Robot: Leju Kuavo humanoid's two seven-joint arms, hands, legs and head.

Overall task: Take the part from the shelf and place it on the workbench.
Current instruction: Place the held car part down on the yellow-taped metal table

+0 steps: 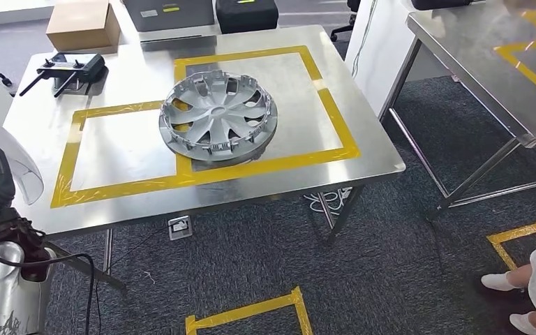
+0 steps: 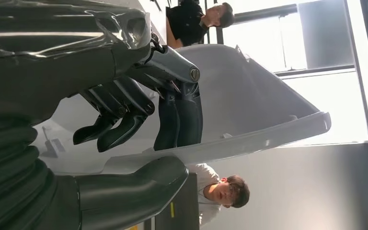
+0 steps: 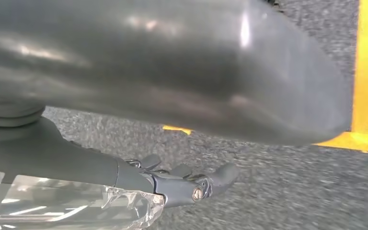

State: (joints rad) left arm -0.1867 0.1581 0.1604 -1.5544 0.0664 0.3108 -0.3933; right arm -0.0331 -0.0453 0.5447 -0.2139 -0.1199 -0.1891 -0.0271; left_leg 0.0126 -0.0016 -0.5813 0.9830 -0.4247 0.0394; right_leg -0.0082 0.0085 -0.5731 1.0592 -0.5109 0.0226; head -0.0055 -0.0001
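Our left hand (image 2: 139, 120) grips the white part (image 2: 249, 110), thumb under its rim, at the near left edge of the surface (image 1: 384, 162); our right hand (image 3: 182, 184) hangs empty, fingers loosely extended. We judge the taped rectangle (image 1: 122, 146) beside the hubcap (image 1: 218, 116) the best spot, so we lower the part level there before releasing.

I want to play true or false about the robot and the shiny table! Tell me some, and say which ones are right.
1. A silver plastic wheel cover lies on the steel workbench. True.
2. The left hand grips a pale grey curved part. True.
3. The tape on the workbench is blue. False: the yellow tape marks out rectangles.
4. The black remote controller sits on top of the wheel cover. False: it lies apart, near a far corner.
5. The right hand holds a box. False: it holds nothing.
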